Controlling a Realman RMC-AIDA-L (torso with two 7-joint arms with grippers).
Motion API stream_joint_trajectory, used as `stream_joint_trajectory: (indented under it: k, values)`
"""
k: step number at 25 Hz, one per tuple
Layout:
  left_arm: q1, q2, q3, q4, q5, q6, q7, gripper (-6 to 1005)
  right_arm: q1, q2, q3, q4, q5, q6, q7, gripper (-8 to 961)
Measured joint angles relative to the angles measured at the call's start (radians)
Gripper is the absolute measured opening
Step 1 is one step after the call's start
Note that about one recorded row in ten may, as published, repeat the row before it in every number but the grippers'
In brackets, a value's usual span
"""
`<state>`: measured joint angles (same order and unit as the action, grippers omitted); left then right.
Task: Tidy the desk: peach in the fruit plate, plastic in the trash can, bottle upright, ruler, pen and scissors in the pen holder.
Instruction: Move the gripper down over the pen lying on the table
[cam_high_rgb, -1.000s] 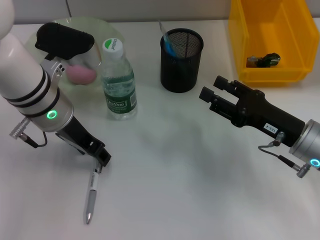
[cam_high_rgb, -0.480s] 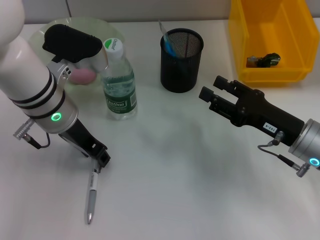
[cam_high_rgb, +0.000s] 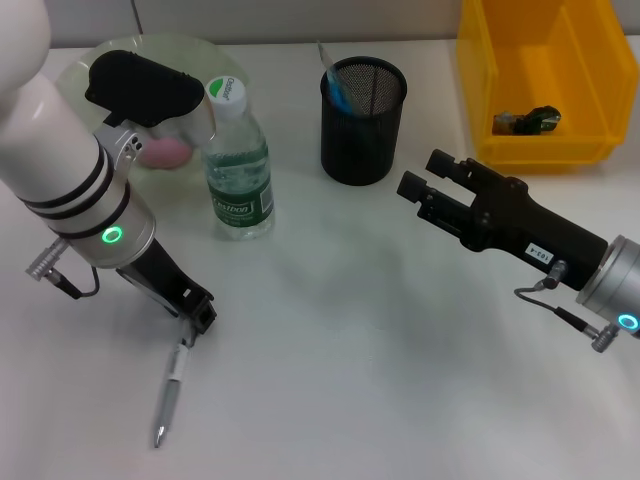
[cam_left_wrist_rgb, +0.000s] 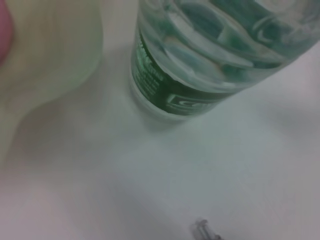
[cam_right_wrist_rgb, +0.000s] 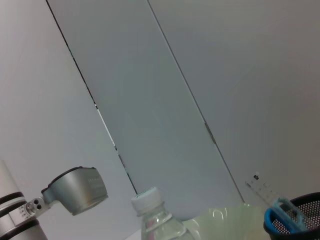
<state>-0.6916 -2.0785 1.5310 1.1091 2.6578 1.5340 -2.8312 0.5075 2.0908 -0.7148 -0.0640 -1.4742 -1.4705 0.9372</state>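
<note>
Hiding the pen's (cam_high_rgb: 168, 393) upper end, left end effector (cam_high_rgb: 197, 320) sits low.

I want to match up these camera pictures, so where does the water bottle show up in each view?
Head view: water bottle stands upright between fruit plate and pen holder.
Left wrist view: its lower body and green label fill the upper right.
Right wrist view: only its white cap and clear neck.
Shared landmark: the fruit plate.

A white desk (cam_high_rgb: 380, 380) stands against a pale grey panelled wall (cam_right_wrist_rgb: 150, 100) with thin dark seams.
</note>
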Motion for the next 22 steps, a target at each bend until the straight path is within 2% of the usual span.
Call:
stream_joint_trajectory:
  k: [10,22]
  values:
    - [0.006,0.000,0.001,0.024,0.003,-0.001,0.000,238,0.002,0.000,0.000,0.001,0.000,0.001,0.000,690]
    - [0.002,0.000,0.011,0.021,0.004,0.004,0.004,162,0.002,0.000,0.009,0.003,0.000,0.001,0.000,691]
